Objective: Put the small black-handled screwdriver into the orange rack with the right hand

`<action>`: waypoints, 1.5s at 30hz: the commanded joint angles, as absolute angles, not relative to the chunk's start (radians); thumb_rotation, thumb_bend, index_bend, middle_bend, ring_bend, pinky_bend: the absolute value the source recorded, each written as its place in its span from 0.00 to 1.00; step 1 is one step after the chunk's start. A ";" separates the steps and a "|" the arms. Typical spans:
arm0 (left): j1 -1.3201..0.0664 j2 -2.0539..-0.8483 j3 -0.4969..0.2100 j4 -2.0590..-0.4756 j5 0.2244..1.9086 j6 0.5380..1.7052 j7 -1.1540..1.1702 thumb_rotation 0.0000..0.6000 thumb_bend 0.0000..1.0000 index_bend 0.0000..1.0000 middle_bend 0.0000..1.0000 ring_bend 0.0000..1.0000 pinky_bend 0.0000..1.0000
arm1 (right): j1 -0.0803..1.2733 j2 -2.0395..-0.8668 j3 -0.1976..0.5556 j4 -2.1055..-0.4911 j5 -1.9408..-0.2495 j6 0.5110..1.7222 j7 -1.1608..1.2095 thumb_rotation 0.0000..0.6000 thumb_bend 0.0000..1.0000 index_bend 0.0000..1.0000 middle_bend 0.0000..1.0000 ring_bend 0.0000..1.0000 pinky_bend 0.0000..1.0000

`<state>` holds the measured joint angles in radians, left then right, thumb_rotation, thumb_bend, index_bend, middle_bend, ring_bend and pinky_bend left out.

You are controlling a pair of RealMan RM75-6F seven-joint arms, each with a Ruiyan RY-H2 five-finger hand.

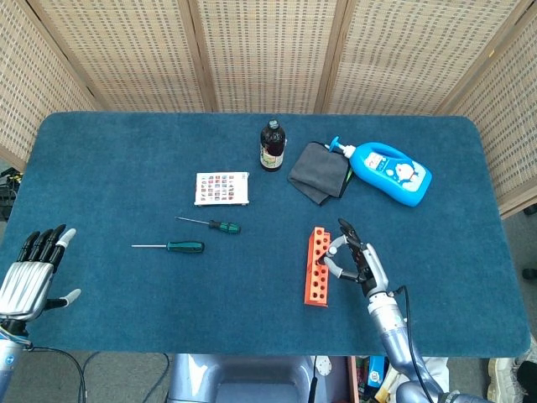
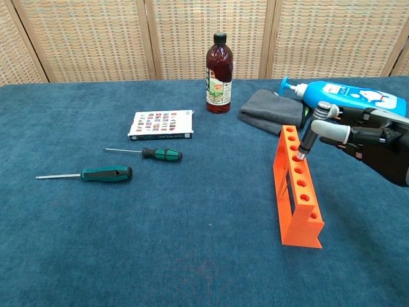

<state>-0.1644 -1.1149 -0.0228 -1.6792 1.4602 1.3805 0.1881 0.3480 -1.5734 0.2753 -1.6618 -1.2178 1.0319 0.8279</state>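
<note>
The orange rack [image 2: 297, 189] [image 1: 317, 267] stands on the blue table, its row of holes facing up. My right hand [image 2: 369, 144] [image 1: 359, 261] is just right of it and pinches the small black-handled screwdriver [image 2: 307, 138] by the handle. The tool tilts, and its lower end sits at one of the rack's far holes. In the head view the screwdriver is too small to make out between the fingers. My left hand [image 1: 30, 270] hovers at the table's near left corner, fingers spread and holding nothing.
Two green-handled screwdrivers [image 2: 107, 173] [image 2: 161, 153] lie left of centre, with a printed card box [image 2: 161, 125] behind them. Further back stand a brown bottle [image 2: 218, 65], a grey cloth [image 2: 271, 109] and a blue and white pump bottle [image 2: 350, 97] lying flat.
</note>
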 commanded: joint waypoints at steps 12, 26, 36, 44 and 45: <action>-0.162 -1.112 -0.025 -1.678 1.460 1.386 0.181 1.00 0.00 0.00 0.00 0.00 0.00 | 0.348 -1.573 0.274 -1.662 -1.216 1.028 0.820 1.00 0.30 0.66 0.04 0.00 0.00; -0.164 -1.115 -0.024 -1.678 1.459 1.382 0.187 1.00 0.00 0.00 0.00 0.00 0.00 | 0.354 -1.576 0.280 -1.663 -1.210 1.022 0.812 1.00 0.30 0.66 0.04 0.00 0.00; -0.165 -1.115 -0.023 -1.677 1.461 1.381 0.186 1.00 0.00 0.00 0.00 0.00 0.00 | 0.356 -1.584 0.279 -1.656 -1.208 1.018 0.810 1.00 0.30 0.66 0.04 0.00 0.00; -0.164 -1.115 -0.023 -1.677 1.461 1.382 0.185 1.00 0.00 0.00 0.00 0.00 0.00 | 0.355 -1.587 0.277 -1.652 -1.207 1.016 0.807 1.00 0.30 0.66 0.04 0.00 0.00; -0.164 -1.115 -0.023 -1.677 1.461 1.382 0.185 1.00 0.00 0.00 0.00 0.00 0.00 | 0.355 -1.588 0.276 -1.651 -1.207 1.016 0.808 1.00 0.30 0.66 0.04 0.00 0.00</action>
<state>-0.1642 -1.1148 -0.0228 -1.6772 1.4612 1.3822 0.1853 0.3548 -1.5875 0.2761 -1.6513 -1.2074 1.0161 0.8077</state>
